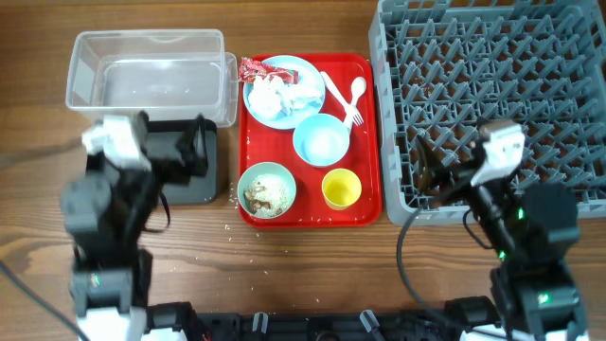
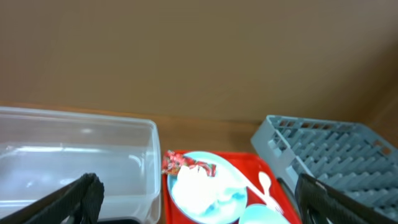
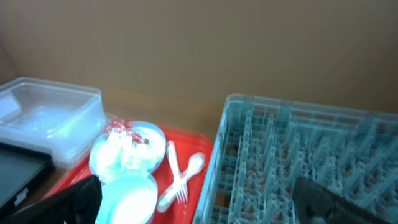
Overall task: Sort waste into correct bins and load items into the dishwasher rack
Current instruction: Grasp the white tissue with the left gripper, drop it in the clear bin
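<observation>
On the red tray, a light blue plate (image 1: 284, 90) holds the crumpled red-and-white wrapper (image 1: 256, 68) and white paper. A white fork and spoon (image 1: 346, 95) lie beside it. A light blue bowl (image 1: 320, 140), a pale green bowl (image 1: 266, 189) with beige food scraps, and a yellow cup (image 1: 341, 188) sit in front. The clear tub (image 1: 142, 76) is at the far left, and the black tray (image 1: 194, 185) is mostly under my left arm. My left gripper (image 1: 204, 144) (image 2: 199, 202) is open and empty above the black tray. My right gripper (image 1: 431, 172) (image 3: 208, 205) is open and empty over the grey rack's (image 1: 492, 85) front left corner.
The red tray (image 1: 365, 142) lies between the bins and the rack, close to both. Small crumbs dot the wooden table in front of the tray (image 1: 237, 232). The rack's near-left cells show the brown table through them.
</observation>
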Controlling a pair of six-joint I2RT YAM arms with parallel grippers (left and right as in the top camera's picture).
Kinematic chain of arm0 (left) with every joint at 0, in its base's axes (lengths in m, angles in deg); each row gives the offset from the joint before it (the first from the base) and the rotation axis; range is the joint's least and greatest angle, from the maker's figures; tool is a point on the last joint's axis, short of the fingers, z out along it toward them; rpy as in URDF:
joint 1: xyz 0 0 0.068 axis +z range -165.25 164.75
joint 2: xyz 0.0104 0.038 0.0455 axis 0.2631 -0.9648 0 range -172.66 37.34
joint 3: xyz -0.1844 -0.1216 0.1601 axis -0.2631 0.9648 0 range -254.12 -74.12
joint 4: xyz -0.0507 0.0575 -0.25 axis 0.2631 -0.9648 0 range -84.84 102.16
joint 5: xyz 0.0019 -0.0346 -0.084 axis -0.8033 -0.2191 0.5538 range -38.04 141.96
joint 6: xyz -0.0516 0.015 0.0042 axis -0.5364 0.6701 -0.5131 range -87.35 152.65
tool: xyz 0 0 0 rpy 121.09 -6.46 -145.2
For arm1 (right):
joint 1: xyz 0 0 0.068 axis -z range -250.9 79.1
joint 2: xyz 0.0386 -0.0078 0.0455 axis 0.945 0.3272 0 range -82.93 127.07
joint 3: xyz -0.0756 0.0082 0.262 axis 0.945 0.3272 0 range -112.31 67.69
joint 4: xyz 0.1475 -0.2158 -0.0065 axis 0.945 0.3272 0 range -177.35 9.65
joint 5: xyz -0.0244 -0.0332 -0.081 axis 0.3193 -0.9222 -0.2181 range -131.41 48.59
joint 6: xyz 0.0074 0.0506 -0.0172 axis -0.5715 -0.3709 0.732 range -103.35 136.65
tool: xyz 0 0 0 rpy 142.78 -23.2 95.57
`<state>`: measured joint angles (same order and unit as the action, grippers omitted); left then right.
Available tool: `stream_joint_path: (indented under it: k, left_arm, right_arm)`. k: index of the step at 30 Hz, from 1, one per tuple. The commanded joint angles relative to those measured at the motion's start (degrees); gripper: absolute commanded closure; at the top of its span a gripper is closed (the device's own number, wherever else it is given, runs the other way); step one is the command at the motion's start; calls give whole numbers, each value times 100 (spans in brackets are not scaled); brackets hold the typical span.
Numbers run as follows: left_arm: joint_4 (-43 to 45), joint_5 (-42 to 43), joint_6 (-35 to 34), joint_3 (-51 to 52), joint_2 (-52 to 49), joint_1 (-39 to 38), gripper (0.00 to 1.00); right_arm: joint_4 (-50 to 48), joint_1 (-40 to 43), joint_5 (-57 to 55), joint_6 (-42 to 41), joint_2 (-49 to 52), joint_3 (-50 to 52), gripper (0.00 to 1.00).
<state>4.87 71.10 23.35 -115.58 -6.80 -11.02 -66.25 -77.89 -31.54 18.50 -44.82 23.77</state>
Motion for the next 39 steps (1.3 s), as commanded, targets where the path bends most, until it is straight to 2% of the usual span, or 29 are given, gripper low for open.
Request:
stream_joint_path:
  k: [1, 6, 11, 14, 25, 28, 31, 37, 39]
  left_arm:
    - [-577, 400, -7, -1303, -1292, -181, 0]
    - [-1257, 328, 13, -2940, -3095, -1040, 0]
    - [-2870, -778, 297, -4817, -4977, -1930, 0]
    - [-3279, -953, 310, -5429, -5923, -2286, 0]
    - [-2747, -918, 282, -5425, -7366, -2662, 0]
    - [-2608, -1681, -323, -5425, -7659, -2664, 0]
    - [-2605, -2059, -835, -5425, -7914, -2662, 0]
    - [-2476, -2157, -960, -5423, -8251, -2667, 0]
    - [-2455, -2157, -960, -5423, -8314, -2677, 4]
  right_arm:
    - [649, -28, 7, 111, 741, -885, 0]
    - [1447, -7, 57, -79, 1530, -1552, 0]
    - [1784, -7, 48, -28, 1829, -1609, 0]
    - [1886, -7, 55, -35, 1906, -1606, 0]
    - [2267, -9, 81, -83, 1971, -1598, 0]
    - [2271, -9, 219, -92, 1971, -1598, 0]
    - [2271, -9, 363, -92, 1971, -1598, 0]
    - [2304, -9, 378, -92, 1971, -1598, 0]
    - [2315, -9, 378, -92, 1971, -1598, 0]
